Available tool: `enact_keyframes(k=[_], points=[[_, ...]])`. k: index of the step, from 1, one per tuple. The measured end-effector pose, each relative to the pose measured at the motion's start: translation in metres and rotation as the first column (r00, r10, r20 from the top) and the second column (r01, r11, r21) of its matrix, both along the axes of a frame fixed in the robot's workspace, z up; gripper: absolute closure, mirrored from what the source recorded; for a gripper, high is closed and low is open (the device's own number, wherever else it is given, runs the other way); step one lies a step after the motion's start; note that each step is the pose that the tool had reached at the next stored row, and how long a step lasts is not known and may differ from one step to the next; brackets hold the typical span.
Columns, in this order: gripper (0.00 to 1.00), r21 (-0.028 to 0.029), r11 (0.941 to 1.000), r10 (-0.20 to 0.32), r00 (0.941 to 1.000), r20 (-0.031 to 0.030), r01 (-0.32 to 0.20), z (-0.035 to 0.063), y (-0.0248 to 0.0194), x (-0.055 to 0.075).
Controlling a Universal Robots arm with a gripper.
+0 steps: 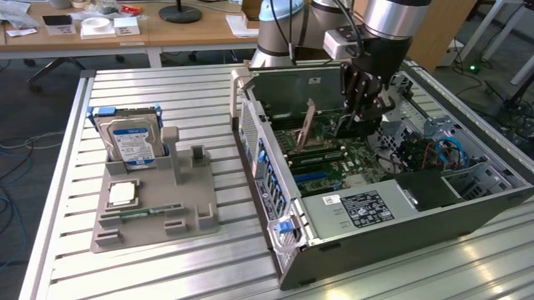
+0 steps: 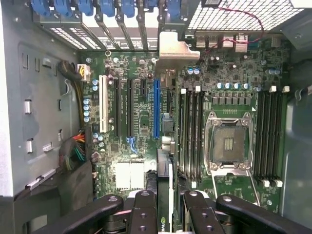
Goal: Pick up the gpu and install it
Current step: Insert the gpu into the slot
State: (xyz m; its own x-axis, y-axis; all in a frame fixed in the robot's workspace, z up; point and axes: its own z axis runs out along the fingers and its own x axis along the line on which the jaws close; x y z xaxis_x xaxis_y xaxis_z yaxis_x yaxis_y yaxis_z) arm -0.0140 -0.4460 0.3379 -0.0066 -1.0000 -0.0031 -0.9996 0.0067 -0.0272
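Gripper (image 2: 168, 200) clamps gpu (image 2: 164, 170) edge-on over motherboard (image 2: 138, 124); its faces hidden.

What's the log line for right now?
hand: shut on graphics card | card: on edge above motherboard | case: open

Bright, even light; glare streaks the table (image 1: 467, 262), seemingly from windows.
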Motion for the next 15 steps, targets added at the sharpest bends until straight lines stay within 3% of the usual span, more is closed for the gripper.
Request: enact_keyframes(k=[8,10,13,14,15], points=[[0.74,0.0019,1.0,0.0,1.0,0.0,0.0,-0.013,-0.0033,-0.005],[0.74,0.0037,1.0,0.0,1.0,0.0,0.0,-0.0223,-0.0048,-0.008],[0.74,0.0043,1.0,0.0,1.0,-0.0001,0.0,-0.0235,-0.0048,-0.009],[0.74,0.005,1.0,0.0,1.0,0.0,0.0,-0.0237,-0.0048,-0.009],[0.74,0.0095,1.0,0.0,1.0,0.0001,0.0,-0.0246,-0.0049,-0.009]])
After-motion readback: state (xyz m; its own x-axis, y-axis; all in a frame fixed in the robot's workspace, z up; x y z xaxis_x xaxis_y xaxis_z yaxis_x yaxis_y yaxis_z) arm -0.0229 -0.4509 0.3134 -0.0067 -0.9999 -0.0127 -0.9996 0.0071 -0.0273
